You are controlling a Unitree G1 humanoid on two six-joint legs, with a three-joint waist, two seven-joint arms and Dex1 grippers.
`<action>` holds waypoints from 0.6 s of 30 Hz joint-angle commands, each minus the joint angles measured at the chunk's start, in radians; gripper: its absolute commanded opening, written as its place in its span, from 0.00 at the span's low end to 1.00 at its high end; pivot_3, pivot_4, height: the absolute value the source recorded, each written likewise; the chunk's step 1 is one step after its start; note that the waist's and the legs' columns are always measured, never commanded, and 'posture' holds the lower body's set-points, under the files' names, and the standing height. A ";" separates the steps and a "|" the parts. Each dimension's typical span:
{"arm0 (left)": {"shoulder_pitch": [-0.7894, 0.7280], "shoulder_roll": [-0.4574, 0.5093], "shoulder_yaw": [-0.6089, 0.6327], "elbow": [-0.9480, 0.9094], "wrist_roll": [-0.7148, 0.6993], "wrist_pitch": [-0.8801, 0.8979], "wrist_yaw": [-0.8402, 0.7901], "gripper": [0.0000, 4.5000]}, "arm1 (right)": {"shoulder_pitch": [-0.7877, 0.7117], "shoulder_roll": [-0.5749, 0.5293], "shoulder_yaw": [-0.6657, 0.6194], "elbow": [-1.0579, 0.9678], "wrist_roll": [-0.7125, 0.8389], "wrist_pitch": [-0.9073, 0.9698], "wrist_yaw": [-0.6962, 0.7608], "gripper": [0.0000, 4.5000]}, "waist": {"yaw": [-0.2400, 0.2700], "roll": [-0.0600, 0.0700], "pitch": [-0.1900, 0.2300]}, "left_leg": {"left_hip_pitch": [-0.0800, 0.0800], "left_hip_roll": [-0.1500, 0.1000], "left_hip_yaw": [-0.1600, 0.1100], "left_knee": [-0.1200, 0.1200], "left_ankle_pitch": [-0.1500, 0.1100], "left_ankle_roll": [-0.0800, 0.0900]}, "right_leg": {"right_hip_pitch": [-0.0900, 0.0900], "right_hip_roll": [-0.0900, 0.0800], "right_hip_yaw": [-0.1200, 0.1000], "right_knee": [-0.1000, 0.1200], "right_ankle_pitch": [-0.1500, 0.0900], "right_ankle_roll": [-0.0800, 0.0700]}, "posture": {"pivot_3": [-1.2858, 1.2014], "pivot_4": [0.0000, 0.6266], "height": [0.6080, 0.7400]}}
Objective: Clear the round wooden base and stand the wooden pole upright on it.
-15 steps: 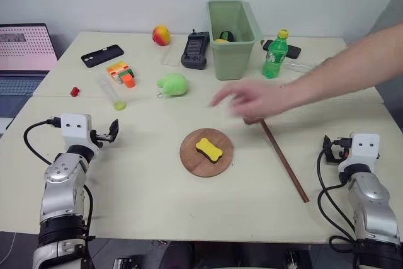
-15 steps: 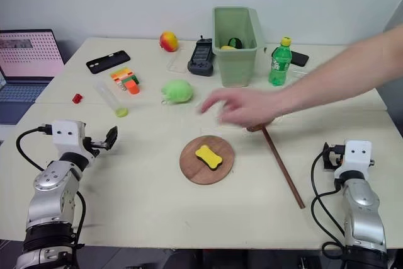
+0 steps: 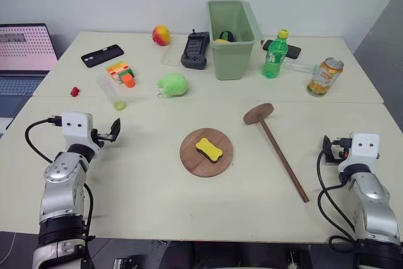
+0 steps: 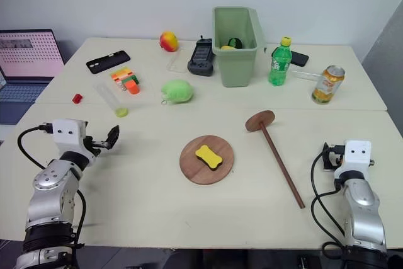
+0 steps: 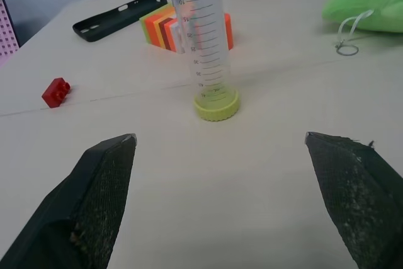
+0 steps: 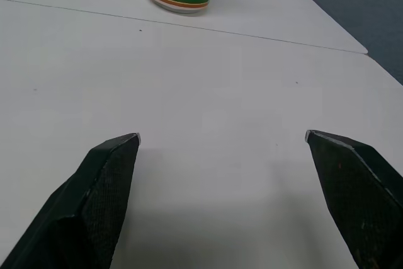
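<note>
The round wooden base (image 3: 192,159) lies flat at the table's middle, and a yellow bone-shaped sponge (image 3: 210,149) rests on top of it. To its right the wooden pole (image 3: 281,159) lies on the table, with its disc end (image 3: 259,114) pointing away from me. My left gripper (image 3: 113,131) hovers open over the table, well left of the base, and its fingers (image 5: 101,181) hold nothing. My right gripper (image 6: 221,140) is open and empty too, near the table's right front, right of the pole.
A green bin (image 3: 233,29), a green bottle (image 3: 275,55) and an orange can (image 3: 324,77) stand at the back right. At the back left are a green plush (image 3: 172,84), a clear graduated tube (image 5: 204,48), coloured blocks (image 3: 121,72), a red brick (image 3: 75,91), a black phone (image 3: 102,55) and a laptop (image 3: 22,55).
A person's arm and hand that reached over the table from the right has gone, uncovering the pole's disc end and the can. Both grippers stay where they were.
</note>
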 commanded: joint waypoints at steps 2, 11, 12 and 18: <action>0.022 0.049 -0.002 -0.118 -0.033 0.050 -0.068 1.00 | 0.007 -0.086 0.003 -0.091 0.033 0.015 0.113 0.98 | 0.000 0.000 0.000 | 0.000 0.000 0.000 0.000 0.000 0.000 | 0.000 0.000 0.000 0.000 0.000 0.000 | 0.52 0.24 1.00; 0.158 0.178 0.018 -0.544 -0.379 0.327 -0.396 1.00 | -0.111 -0.307 0.054 -0.352 0.400 0.310 0.520 0.98 | -0.004 0.000 0.000 | 0.001 0.002 -0.003 0.001 -0.002 0.003 | 0.001 0.002 0.000 0.000 0.000 0.000 | 0.52 0.24 1.00; 0.175 0.198 0.021 -0.593 -0.417 0.356 -0.422 1.00 | -0.129 -0.318 0.083 -0.396 0.456 0.349 0.561 0.98 | -0.004 0.000 0.000 | 0.001 0.002 -0.003 0.001 -0.002 0.003 | 0.001 0.003 0.000 0.000 0.000 0.000 | 0.52 0.24 1.00; 0.263 0.249 0.025 -0.791 -0.564 0.460 -0.487 1.00 | -0.212 -0.251 0.286 -0.506 0.551 0.457 0.586 0.98 | -0.003 0.000 0.001 | 0.001 0.002 -0.006 0.000 -0.002 0.003 | 0.001 0.003 0.000 -0.001 0.000 0.000 | 0.52 0.24 1.00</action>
